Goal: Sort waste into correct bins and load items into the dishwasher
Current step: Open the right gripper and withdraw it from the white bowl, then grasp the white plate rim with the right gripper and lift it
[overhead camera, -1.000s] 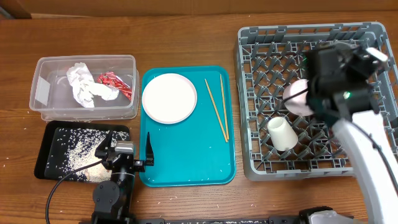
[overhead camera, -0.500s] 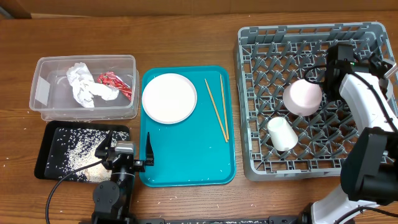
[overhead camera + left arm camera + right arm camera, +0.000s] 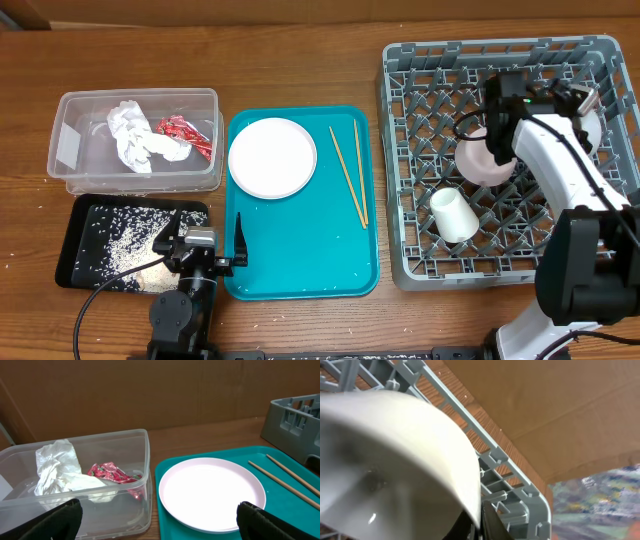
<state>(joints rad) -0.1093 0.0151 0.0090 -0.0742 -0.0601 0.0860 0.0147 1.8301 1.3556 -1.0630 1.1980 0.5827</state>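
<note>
Bowl [image 3: 475, 165] lay in the rack [image 3: 397, 268], just beyond the cup [image 3: 455, 213]; the right gripper [image 3: 497, 135] was at another, white bowl at the rack's right side, its hold impossible to tell. Left gripper [image 3: 202, 238] sat with jaws released. Plate [image 3: 272, 158] and chopsticks [image 3: 350, 175] awaited loading.

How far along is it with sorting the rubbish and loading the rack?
Done: the crumpled white paper napkin and shiny red wrapper lie in the clear plastic tub, rice grains in the black tray, a small white cup in the grey plastic dish rack. In hand: the right jaws are at a whitish round bowl in the rack. Remaining: the white round plate and wooden chopsticks on the teal tray.
</note>
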